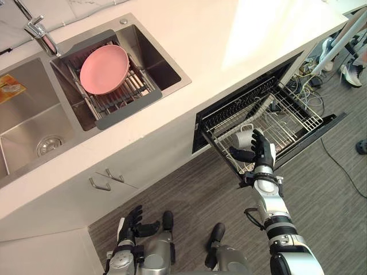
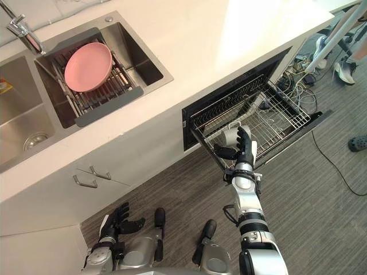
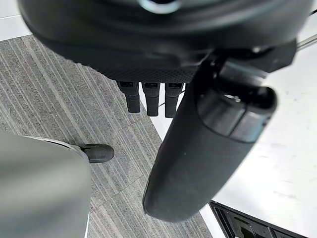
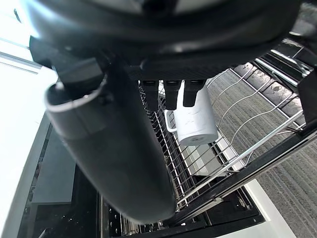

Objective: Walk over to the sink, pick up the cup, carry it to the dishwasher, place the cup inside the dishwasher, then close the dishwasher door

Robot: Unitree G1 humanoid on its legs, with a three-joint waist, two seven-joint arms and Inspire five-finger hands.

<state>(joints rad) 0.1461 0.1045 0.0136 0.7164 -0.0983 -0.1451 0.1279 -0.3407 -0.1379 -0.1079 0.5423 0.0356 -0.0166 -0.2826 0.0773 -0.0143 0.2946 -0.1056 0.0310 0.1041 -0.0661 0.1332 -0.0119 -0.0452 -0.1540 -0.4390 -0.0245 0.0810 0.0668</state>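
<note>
Down at the robot's side hangs the left hand [image 1: 131, 228], fingers slack and carrying nothing, idle while the other arm works. Out over the open dark-fronted dishwasher [image 1: 229, 106] reaches the right hand [image 1: 264, 154], fingers straight and thumb spread wide, not wrapped round anything! And there's the prize: the white ceramic cup with a loop handle [image 4: 195, 119] lies in the silver wire rack [image 1: 292, 123], near its front corner, just past the fingertips; whether they brush it I cannot tell. By the look of it the cup rests on the wires on its own, so I'd judge the placing step all but finished. The rack is pulled well out over the grey plank floor, which is what gives the hand room to come in from above. That leaves the door to be shut, and the arm must clear the rack first or it may knock the cup over. Back on the pale worktop, a round pink plate [image 1: 104, 69] sits on a dark slatted drainer [image 1: 129, 106] across the steel sink [image 1: 166, 71], below the chrome tap [image 1: 40, 31]. No writing legible anywhere.
</note>
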